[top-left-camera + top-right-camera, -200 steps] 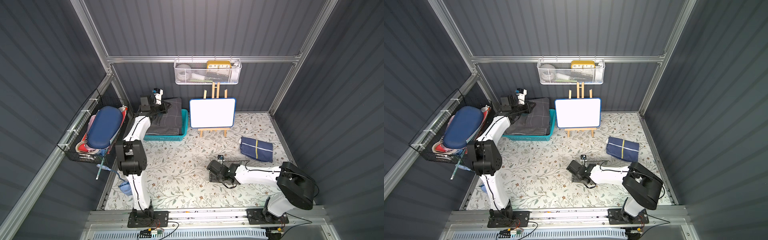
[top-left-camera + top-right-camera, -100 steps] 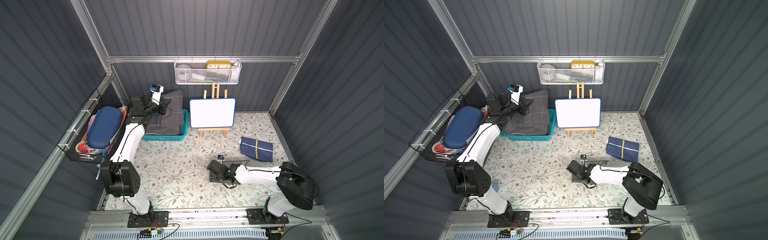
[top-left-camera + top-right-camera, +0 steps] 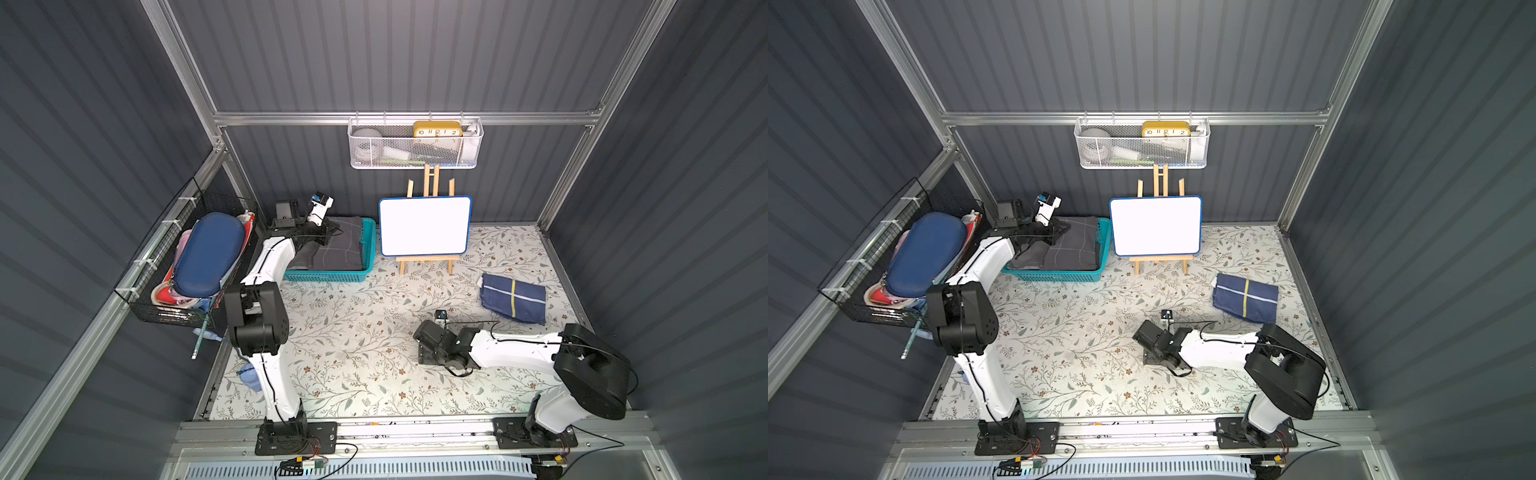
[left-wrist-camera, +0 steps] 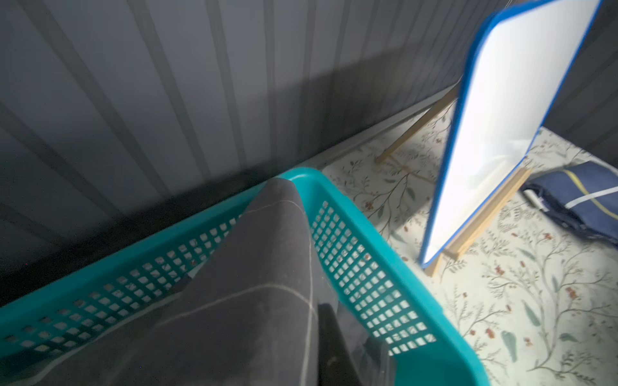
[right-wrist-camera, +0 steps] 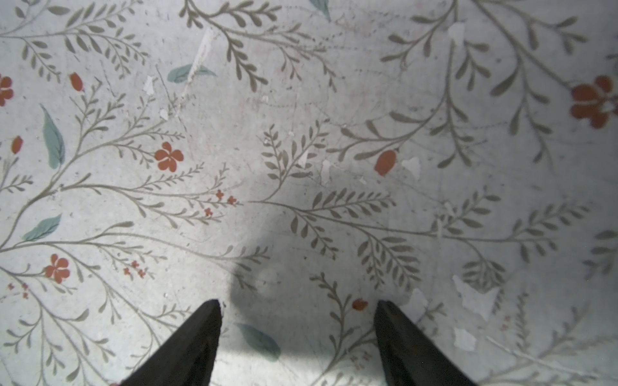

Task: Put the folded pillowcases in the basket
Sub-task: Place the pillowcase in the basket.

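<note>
My left claw (image 3: pixel 326 232) is pressed together on a fold of the grey pillowcase (image 4: pixel 261 300), over the back left part of the teal basket (image 3: pixel 328 276). In the left wrist view the cloth runs in a ridge from the claw toward the basket's far rim. In both top views the rest of it lies flat inside the basket. The basket sits on the floral bench (image 3: pixel 353 340) against the back wall, just beside a whiteboard (image 3: pixel 424 226) on a wooden easel. My right claw (image 5: pixel 297 309) is spread with nothing between its fingers, pointing down at bare bench, well apart from the basket. A folded navy cloth (image 3: pixel 513 297) lies near the right wall.
</note>
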### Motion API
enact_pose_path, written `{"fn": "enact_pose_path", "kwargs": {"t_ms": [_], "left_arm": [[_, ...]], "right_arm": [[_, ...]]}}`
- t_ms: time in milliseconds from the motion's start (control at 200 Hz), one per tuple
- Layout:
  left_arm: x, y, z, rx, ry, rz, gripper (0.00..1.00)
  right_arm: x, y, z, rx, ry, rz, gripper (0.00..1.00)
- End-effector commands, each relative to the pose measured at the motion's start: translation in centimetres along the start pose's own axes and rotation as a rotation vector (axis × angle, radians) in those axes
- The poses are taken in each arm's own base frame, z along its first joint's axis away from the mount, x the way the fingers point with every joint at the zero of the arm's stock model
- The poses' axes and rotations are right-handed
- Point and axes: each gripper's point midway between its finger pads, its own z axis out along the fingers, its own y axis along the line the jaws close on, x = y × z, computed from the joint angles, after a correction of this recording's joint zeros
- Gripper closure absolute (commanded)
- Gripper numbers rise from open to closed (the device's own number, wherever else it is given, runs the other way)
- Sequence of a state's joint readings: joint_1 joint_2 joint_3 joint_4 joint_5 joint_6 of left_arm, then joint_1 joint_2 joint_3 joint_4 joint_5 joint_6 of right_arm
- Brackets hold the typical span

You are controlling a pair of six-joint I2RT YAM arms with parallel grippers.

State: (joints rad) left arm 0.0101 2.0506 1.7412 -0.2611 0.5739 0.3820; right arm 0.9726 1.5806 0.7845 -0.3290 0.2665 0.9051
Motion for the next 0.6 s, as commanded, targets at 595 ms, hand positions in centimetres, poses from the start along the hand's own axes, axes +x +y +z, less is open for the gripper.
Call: {"fn": "enact_pose_path", "kwargs": {"t_ms": [595], "left_arm": [[3.1, 9.2, 0.8, -0.311, 0.098, 0.082, 0.64]], "right_arm": [[2.4, -0.4, 1.4, 0.039, 0.100, -0.004, 0.23]]}}
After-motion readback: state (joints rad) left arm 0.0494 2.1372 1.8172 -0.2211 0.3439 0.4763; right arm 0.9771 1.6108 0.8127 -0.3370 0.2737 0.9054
